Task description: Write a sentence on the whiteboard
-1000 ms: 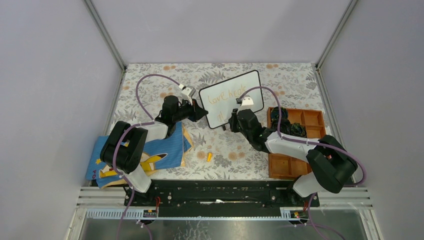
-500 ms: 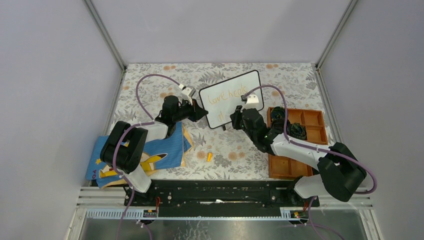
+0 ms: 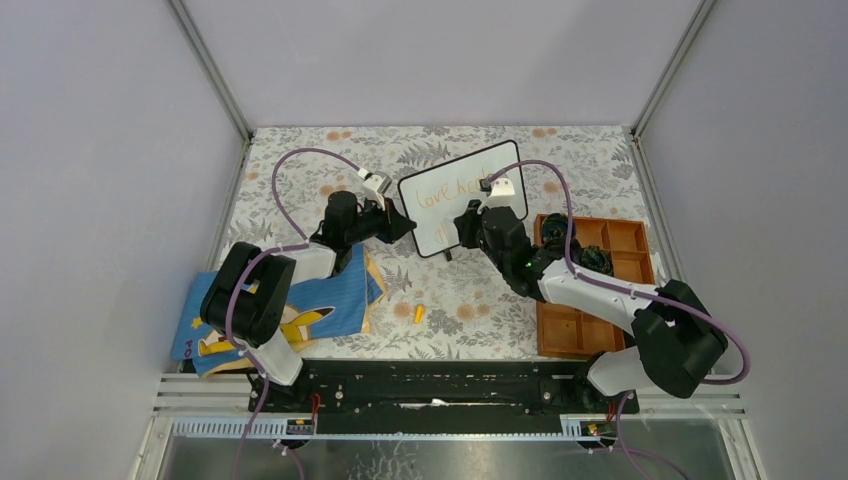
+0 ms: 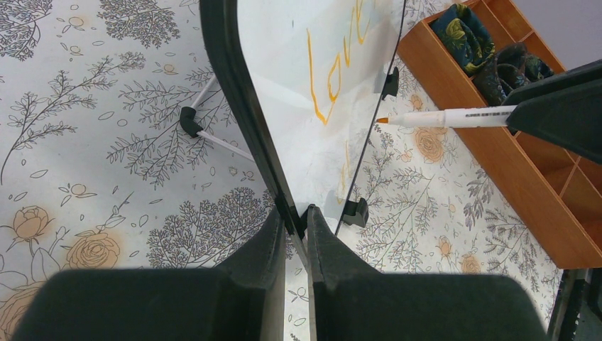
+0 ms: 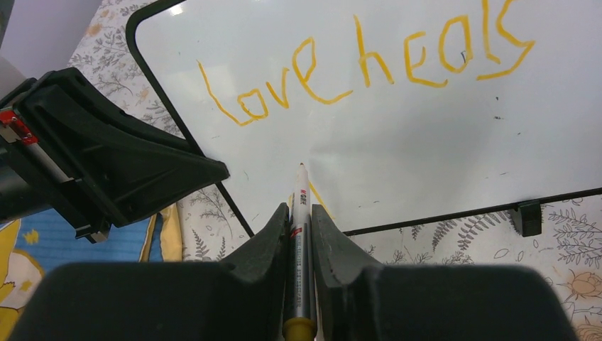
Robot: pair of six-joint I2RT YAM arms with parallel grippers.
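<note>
wooden tray point(image 3: 575, 335) | dark patterned cloths point(image 4: 468, 32) in two compartments | right tool point(image 5: 299, 211) grips marker point(image 5: 300, 186)

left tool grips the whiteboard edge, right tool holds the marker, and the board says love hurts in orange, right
Not quite: the right wrist view shows the sentence reads "love heals". The left tool does grip the whiteboard edge and the right tool holds the marker.

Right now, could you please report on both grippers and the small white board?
Left gripper shut on white black-framed whiteboard edge. Right gripper shut on white orange-tipped marker, tip near board. Orange handwritten sentence: "love heals". Nothing blocking the tip.
</note>
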